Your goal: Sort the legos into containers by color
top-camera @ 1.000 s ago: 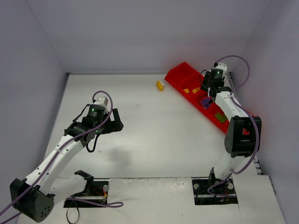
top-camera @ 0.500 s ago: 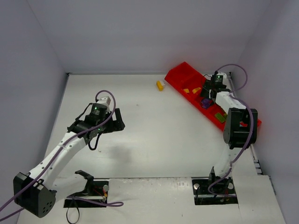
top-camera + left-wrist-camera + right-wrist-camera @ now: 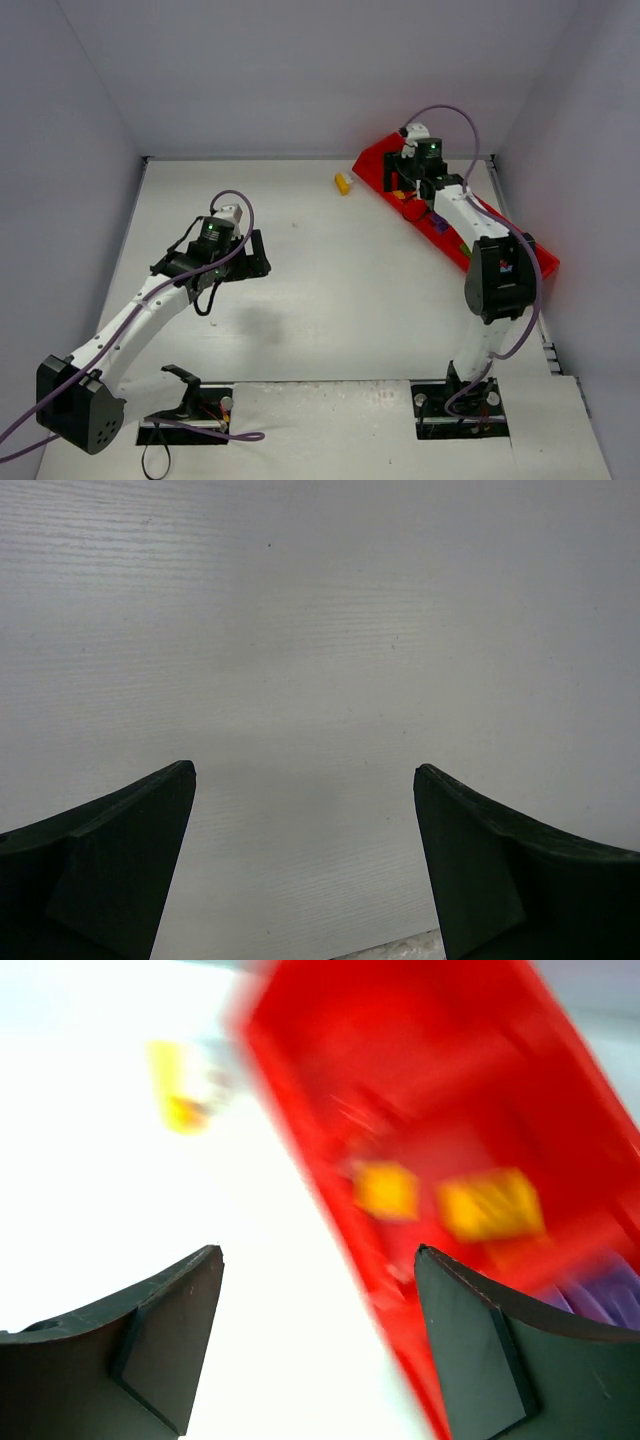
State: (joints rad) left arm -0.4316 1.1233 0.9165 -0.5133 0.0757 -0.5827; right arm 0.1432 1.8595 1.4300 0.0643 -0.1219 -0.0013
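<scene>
The red tray (image 3: 385, 160) runs diagonally at the far right. It also shows blurred in the right wrist view (image 3: 420, 1070), holding two orange-yellow legos (image 3: 488, 1205) in one compartment and purple legos (image 3: 605, 1298) in the adjoining one. One yellow lego (image 3: 343, 183) lies on the table left of the tray, blurred in the right wrist view (image 3: 178, 1085). My right gripper (image 3: 408, 188) is open and empty over the tray's near-left wall (image 3: 318, 1252). My left gripper (image 3: 258, 255) is open and empty over bare table (image 3: 303, 768). Purple legos (image 3: 438, 222) show beside the right arm.
White walls close the table on the left, far and right sides. The right arm lies along the red tray and hides much of its middle. The left arm reaches over the left-middle of the white table (image 3: 330, 290).
My right gripper has swung along the tray from the purple compartment toward its far-left end. My left gripper has shifted slightly to the right.
</scene>
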